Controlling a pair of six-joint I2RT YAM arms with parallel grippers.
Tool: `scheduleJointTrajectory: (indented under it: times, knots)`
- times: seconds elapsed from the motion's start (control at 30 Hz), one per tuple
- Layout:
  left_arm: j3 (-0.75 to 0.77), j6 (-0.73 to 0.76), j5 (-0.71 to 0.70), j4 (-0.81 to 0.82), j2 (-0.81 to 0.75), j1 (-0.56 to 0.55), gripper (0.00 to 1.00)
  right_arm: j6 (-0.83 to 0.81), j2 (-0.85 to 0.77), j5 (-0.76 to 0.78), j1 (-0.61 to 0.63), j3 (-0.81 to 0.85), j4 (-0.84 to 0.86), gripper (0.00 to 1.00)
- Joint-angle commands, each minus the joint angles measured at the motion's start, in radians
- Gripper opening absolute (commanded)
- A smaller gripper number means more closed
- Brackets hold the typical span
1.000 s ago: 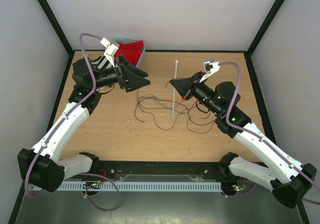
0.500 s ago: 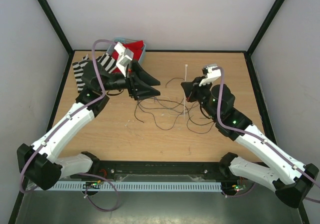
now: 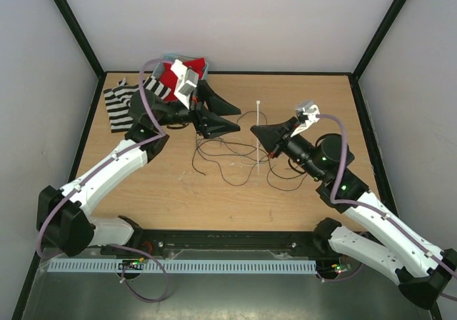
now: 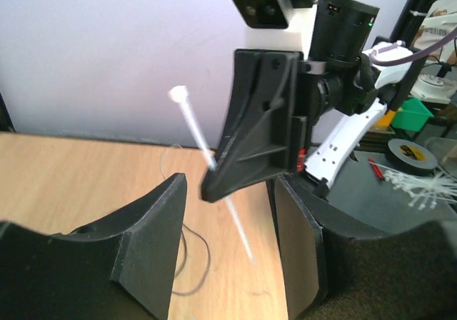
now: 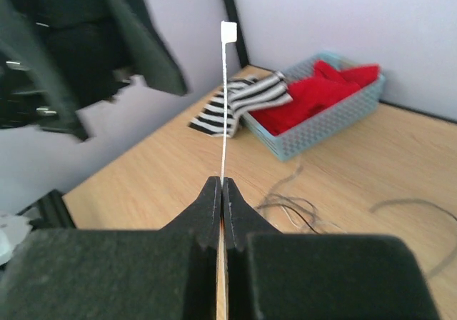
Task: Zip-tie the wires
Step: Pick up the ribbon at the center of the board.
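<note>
Top and wrist views of a two-arm zip-tying set-up. The thin, straight, white plastic zip tie [image 5: 224, 98] stands close to upright over the middle of the pale wooden worktop [image 3: 171, 184]. Its square head is at 12 o'clock and its tail points down at 6 o'clock toward the board. The right arm's fingers [image 5: 214, 206], closed flat together, pinch it at about mid-length from the 3 o'clock side. The left arm's fingers [image 4: 153, 241] stand spread apart and empty at 9 o'clock of the strip. They are near it but not touching, with the mouth turned toward it.

The thin, dark, looping wires [image 3: 228, 152] lie loose on the worktop around and below the tail, spreading from 6 to 8 o'clock. They are not yet gathered. A blue woven basket [image 5: 321, 123] of red cloth [image 5: 314, 95] and a black-and-white striped cloth [image 3: 121, 102] sit at the 11 o'clock corner, well apart.

Handling, as a judgement: the strip looks light, smooth and springy. It seems stiff enough to stand unsupported yet likely to flex or slip under side load. It is best taken across its flat faces on the bare length above or below the present pinch, leaving head and tail tip free for threading. The wires appear limp and tangle-prone, so they should be taken as a bunch.
</note>
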Motion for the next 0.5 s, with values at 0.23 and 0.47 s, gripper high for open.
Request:
scheduleJointTrajectory:
  times: [0.23, 0.47]
  knots:
    - [0.004, -0.197, -0.002, 0.464, 0.075, -0.021, 0.47, 0.059, 0.002, -0.352, 0.005, 0.009, 0.224, 0.00]
    - [0.027, -0.211, 0.015, 0.489, 0.097, -0.066, 0.43, 0.088, 0.024, -0.357, 0.005, -0.012, 0.287, 0.00]
